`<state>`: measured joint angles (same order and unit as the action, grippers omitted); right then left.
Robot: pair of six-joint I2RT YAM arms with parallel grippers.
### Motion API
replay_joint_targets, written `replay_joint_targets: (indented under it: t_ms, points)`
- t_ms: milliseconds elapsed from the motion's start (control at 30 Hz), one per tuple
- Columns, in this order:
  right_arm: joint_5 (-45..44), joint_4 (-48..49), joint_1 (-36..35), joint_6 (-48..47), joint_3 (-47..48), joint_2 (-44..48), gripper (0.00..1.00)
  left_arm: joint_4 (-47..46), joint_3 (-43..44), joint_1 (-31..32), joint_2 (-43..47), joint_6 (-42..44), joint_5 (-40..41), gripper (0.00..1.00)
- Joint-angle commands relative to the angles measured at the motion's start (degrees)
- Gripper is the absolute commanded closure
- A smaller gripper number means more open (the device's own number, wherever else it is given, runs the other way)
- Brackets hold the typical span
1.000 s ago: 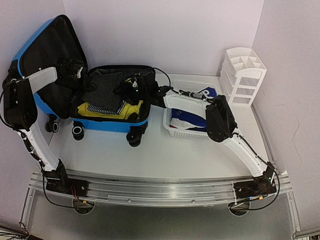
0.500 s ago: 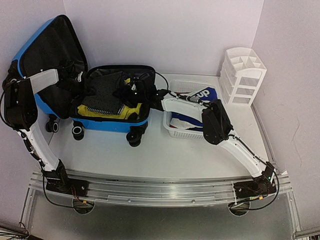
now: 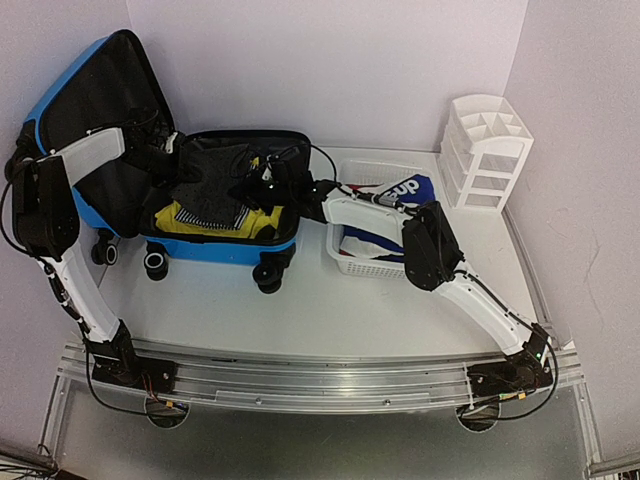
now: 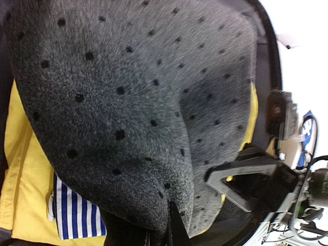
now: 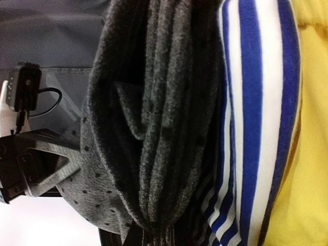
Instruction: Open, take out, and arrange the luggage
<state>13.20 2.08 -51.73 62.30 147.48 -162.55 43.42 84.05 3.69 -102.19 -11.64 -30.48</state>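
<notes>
Clamping grey dotted cloth [image 4: 128, 102]: left pincer [image 4: 164, 233], right pincer [image 5: 148, 236] | top view alone: luggage [image 3: 225, 248] lid raised

Left arm [image 3: 88, 150] is raised with the elbow high; left end effector [image 4: 163, 234] is clamped shut on a grey black-dotted knit cloth [image 4: 128, 102]. Right arm [image 3: 475, 295] is stretched low and leftwards; right end effector [image 5: 146, 237] is pinched on the same cloth.

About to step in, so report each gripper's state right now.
The left gripper is closed on the grey dotted cloth.
The right gripper is closed on the same cloth.
</notes>
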Motion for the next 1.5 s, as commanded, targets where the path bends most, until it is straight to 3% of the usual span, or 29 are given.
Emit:
replay_joint_targets:
  t_ms: [0, 567, 633, 967, 1100, 1200, 1467]
  points:
    - [0.91, 4.26, -0.32, -2.25, -0.58, 6.31, 1.00, 1.44, 6.59, 0.66, 2.43, -0.25, -3.72, 1.00]
    - [-0.42, 5.38, 2.64, -9.48, -4.50, 19.18, 1.00, 3.71, 20.45, 4.55, 3.70, -1.11, -4.55, 1.00]
    - [0.41, 5.28, 3.48, -11.15, -7.84, 22.63, 1.00, 3.56, 22.08, 6.68, 3.00, -1.41, -4.21, 1.00]
    - [2.77, -1.87, 12.51, -18.20, -42.35, 52.52, 1.00, -0.31, 31.99, 22.18, -6.63, -6.00, -2.88, 1.00]
    - [2.75, -12.73, 17.00, -21.89, -49.42, 61.84, 1.00, -3.13, 38.62, 28.42, -12.98, -8.09, -2.83, 1.00]
    - [3.92, -19.52, 20.02, -25.07, -52.62, 65.88, 1.00, -6.79, 40.26, 31.87, -16.86, -10.56, -2.84, 1.00]
    - [11.11, -22.12, 30.10, -27.15, -62.36, 67.61, 1.00, -14.43, 43.55, 38.77, -24.84, -11.55, 1.06, 1.00]
